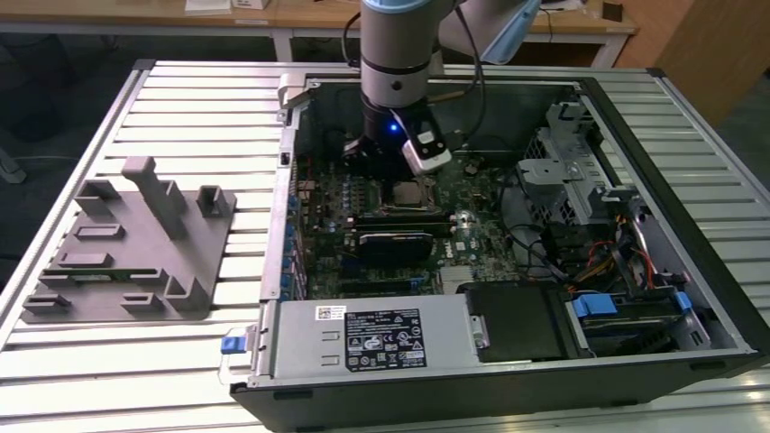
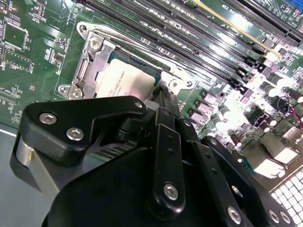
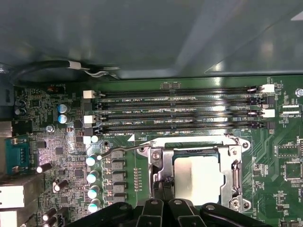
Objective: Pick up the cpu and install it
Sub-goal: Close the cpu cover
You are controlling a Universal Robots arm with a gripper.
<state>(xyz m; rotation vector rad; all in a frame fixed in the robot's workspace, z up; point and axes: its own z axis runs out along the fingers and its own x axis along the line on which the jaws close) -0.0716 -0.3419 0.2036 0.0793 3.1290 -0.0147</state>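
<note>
Reaching down into the open computer case (image 1: 284, 236) on a slatted metal table (image 1: 193, 117), the arm's gripper (image 1: 388, 167) hangs just over the motherboard (image 1: 481, 239). The cpu (image 1: 413, 190) lies flat in its socket, silvery-white top up, with the socket's metal frame (image 3: 235, 176) around it. In both wrist views the gripper (image 3: 164, 188) (image 2: 163, 94) has its two slim black fingers (image 3: 159, 190) pressed together with nothing between them, the tips at the edge of the frame (image 2: 87, 61) just beside the cpu (image 3: 199, 178) (image 2: 125, 82); whether they touch the frame cannot be told. Four empty memory slots (image 3: 180, 108) run beside the socket. In the exterior view a grey plastic fixture (image 1: 132, 244) sits on the table well apart from the case, toward that view's left.
</note>
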